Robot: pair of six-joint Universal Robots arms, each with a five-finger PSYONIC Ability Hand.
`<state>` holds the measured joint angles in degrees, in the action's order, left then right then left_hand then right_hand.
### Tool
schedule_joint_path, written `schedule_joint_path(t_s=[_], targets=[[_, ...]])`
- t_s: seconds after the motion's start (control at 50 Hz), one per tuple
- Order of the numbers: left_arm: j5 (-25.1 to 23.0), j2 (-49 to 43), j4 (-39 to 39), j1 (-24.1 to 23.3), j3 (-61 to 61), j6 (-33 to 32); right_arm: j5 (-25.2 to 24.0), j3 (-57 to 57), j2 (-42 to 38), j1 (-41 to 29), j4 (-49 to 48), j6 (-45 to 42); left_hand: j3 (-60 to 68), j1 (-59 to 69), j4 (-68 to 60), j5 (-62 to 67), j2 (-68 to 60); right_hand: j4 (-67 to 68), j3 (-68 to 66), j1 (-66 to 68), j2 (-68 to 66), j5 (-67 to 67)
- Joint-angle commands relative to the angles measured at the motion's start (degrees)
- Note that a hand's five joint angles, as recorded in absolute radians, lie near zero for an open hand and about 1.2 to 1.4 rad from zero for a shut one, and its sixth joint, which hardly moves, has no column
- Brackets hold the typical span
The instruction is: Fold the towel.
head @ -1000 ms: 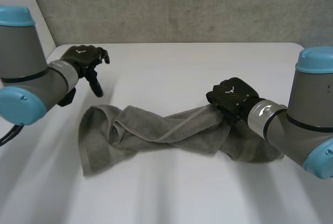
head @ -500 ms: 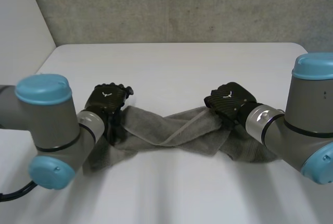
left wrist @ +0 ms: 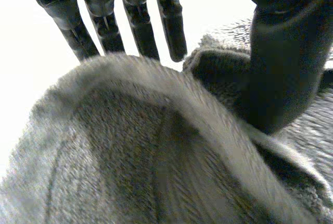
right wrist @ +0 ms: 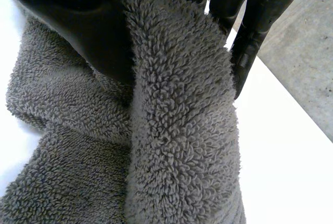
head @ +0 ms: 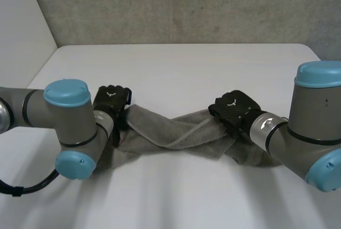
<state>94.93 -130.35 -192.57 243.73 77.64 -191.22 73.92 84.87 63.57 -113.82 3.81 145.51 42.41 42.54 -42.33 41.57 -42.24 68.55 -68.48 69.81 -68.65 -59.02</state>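
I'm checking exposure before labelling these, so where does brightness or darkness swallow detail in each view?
Left wrist view: the table beyond the left hand is washed to flat white, while the towel stays readable. Right wrist view: the right hand reads as near-solid black against the towel. Head view: soft, even light, no glare on the table.

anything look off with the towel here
Yes: the towel is not spread flat. It lies bunched and twisted in a strip on the table, its folds crossing near the middle, between the left hand and the right hand, which pinches it.
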Motion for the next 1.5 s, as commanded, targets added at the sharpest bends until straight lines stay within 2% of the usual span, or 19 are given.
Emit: schedule_joint_path(t_s=[0.02, 0.16, 0.26, 0.3, 0.42, 0.64, 0.74, 0.8, 0.9, 1.08, 1.18, 1.22, 1.24, 1.28, 1.34, 1.38, 1.4, 1.44, 1.5], targets=[[2.1, -2.0, -0.09, 0.08, -3.28, -0.29, 0.0, 0.03, -0.38, -0.62, -0.03, 0.03, 3.95, 3.82, -4.03, -5.21, -4.11, 1.08, -1.15, -0.18, -0.98, -0.61], [2.27, -2.62, -0.79, 0.08, -3.11, -0.73, 0.09, 0.12, -0.38, -0.7, -0.12, 0.03, 10.2, 10.06, -10.27, 1.04, -10.36, 1.08, -1.15, -0.18, -0.98, -0.61], [2.36, -0.79, -0.53, 0.95, -2.85, -0.65, 1.92, -1.1, -0.21, 0.0, -0.73, 0.12, 35.01, 34.88, -35.09, 25.85, -35.17, 1.25, -1.32, -0.01, -1.15, -0.78], [2.36, 1.22, -0.53, 1.22, -2.41, -0.65, 2.8, -1.63, 0.14, 0.17, -0.74, 0.12, 37.57, 37.43, -37.64, 28.41, -37.73, 1.41, -1.49, 0.16, -1.31, -0.94], [1.84, 11.41, -0.53, 1.14, 0.05, -0.47, 5.27, -5.32, 4.96, 0.26, -0.74, 0.91, 37.59, 37.46, -37.67, 28.43, -37.76, 2.09, -2.16, 0.83, -1.99, -1.62], [1.04, 31.48, -0.27, 0.08, 1.99, -0.73, 4.04, -11.04, 16.67, 1.4, 3.75, 6.45, 37.59, 37.46, -37.67, 28.43, -37.76, 1.58, -1.66, 0.33, -1.48, -1.11], [-5.44, 37.01, 3.06, 0.17, 3.04, -0.65, 1.76, -14.29, 22.9, 2.37, 10.85, 5.84, 37.59, 37.46, -37.67, 28.43, -37.76, 1.41, -1.49, 0.16, -1.31, -0.95], [-7.75, 37.1, 5.36, 0.34, 3.39, -0.56, 1.32, -14.21, 23.96, 4.03, 13.05, 3.3, 37.59, 37.46, -37.67, 28.43, -37.76, 1.42, -1.49, 0.16, -1.32, -0.95], [-16.6, 33.26, 19.39, 1.13, 2.87, -0.3, 0.7, -13.59, 22.22, 3.87, 17.53, -2.5, 37.59, 37.46, -37.67, 28.43, -37.76, 1.41, -1.49, 0.16, -1.31, -0.95], [-17.85, 21.81, 26.28, 4.65, -5.84, -0.56, 1.14, -14.82, 12.71, 1.4, 17.55, -9.9, 37.59, 37.46, -37.67, 28.43, -37.76, 1.41, -1.49, 0.16, -1.31, -0.95], [-16.97, 14.6, 24.61, 5.7, -17.17, -0.91, 1.58, -18.33, 7.44, 0.53, 4.27, -7.96, 37.59, 37.46, -37.67, 28.43, -37.76, 1.08, -1.15, -0.18, -0.98, -0.61], [-15.23, 10.23, 18.75, 5.7, -25.22, -0.91, 3.24, -18.25, 6.04, 0.26, -12.07, -4.9, 37.59, 37.46, -37.67, 28.43, -37.76, 0.41, -0.49, -0.84, -0.31, 0.06], [-15.22, 10.21, 18.72, 5.7, -25.26, -0.91, 3.25, -18.25, 6.03, 0.26, -12.16, -4.89, 37.59, 37.46, -37.67, 28.43, -37.76, 0.41, -0.48, -0.85, -0.3, 0.06], [-13.73, 8.98, 8.49, 5.7, -29.29, -0.82, 6.48, -16.5, 5.77, 0.17, -30.0, -1.65, 37.59, 37.46, -37.67, 28.43, -37.76, -0.27, 0.2, -1.52, 0.37, 0.74], [-13.11, 9.5, 2.2, 5.62, -29.04, -0.82, 8.17, -14.64, 6.03, 0.17, -38.7, -0.32, 37.59, 37.46, -37.67, 28.43, -37.76, -0.27, 0.19, -1.52, 0.37, 0.74], [-11.71, 11.6, -9.0, 5.44, -26.51, -0.04, 9.48, -11.14, 6.91, 0.17, -51.04, 0.91, 37.59, 37.46, -37.67, 28.43, -37.76, -0.1, 0.03, -1.35, 0.2, 0.57], [-11.7, 11.61, -9.05, 5.44, -26.49, -0.03, 9.49, -11.13, 6.91, 0.17, -51.1, 0.91, 37.59, 37.46, -37.67, 28.43, -37.76, -0.1, 0.03, -1.35, 0.2, 0.57], [-11.79, 15.46, -17.11, 5.27, -20.2, -0.55, 8.88, -8.33, 8.92, 0.26, -52.51, 1.35, 37.59, 37.46, -37.67, 28.43, -37.76, 0.24, -0.31, -1.02, -0.14, 0.23], [-12.32, 17.33, -19.34, 5.26, -16.21, -0.65, 8.17, -7.52, 9.55, 0.26, -50.74, 1.53, 37.59, 37.46, -37.67, 28.43, -37.76, 0.24, -0.31, -1.02, -0.14, 0.23]])
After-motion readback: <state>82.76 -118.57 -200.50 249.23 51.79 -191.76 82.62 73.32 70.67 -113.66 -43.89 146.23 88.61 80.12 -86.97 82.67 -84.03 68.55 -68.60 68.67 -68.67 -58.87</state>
